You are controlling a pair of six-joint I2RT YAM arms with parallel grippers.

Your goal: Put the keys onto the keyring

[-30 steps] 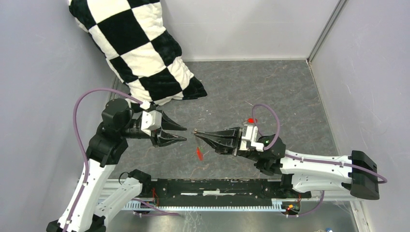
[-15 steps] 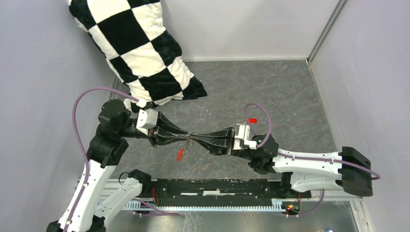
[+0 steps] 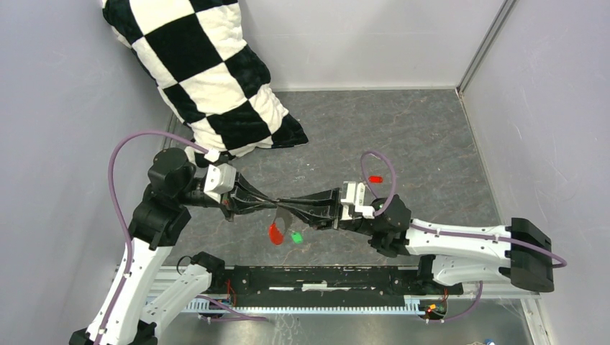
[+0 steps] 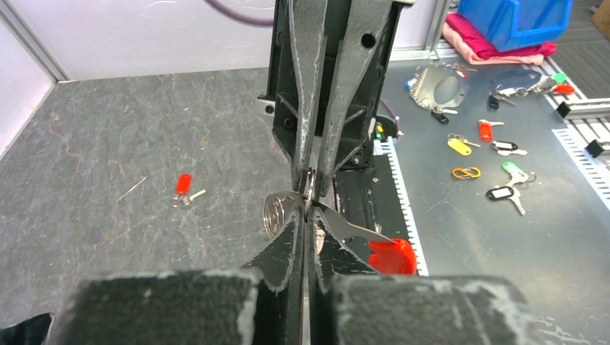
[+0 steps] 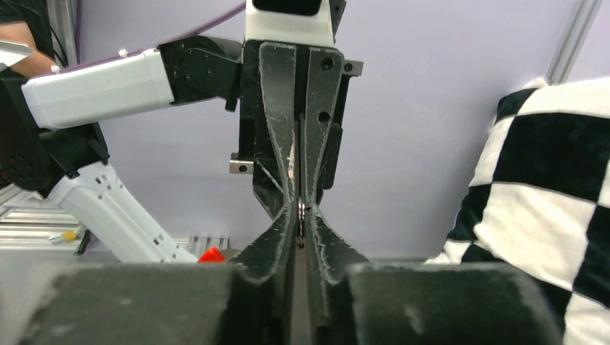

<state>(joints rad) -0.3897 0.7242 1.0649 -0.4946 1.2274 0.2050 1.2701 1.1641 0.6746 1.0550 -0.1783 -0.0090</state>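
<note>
My left gripper [image 3: 277, 204] and right gripper [image 3: 286, 206] meet tip to tip above the grey floor, both shut on the keyring. In the left wrist view my fingers [image 4: 308, 219] pinch the silver ring [image 4: 277, 214], and the right gripper's fingers [image 4: 314, 172] grip it from the far side. The long red tag [image 3: 275, 233] and the green tag [image 3: 296, 236] hang below the tips. The red tag also shows in the left wrist view [image 4: 392, 256]. The red-headed key [image 3: 374, 179] lies on the floor behind the right wrist. In the left wrist view [image 4: 184, 185] a small silver piece lies beside it.
A black-and-white checked pillow [image 3: 208, 79] leans in the back left corner. Grey walls close in the floor on three sides. The arms' base rail [image 3: 316, 277] runs along the near edge. Beyond it, a metal bench holds several other key tags [image 4: 496, 162].
The right gripper carried the keyring leftward. The left gripper stayed about in place and shut on it. The red tag swung left, and the green tag now shows.
</note>
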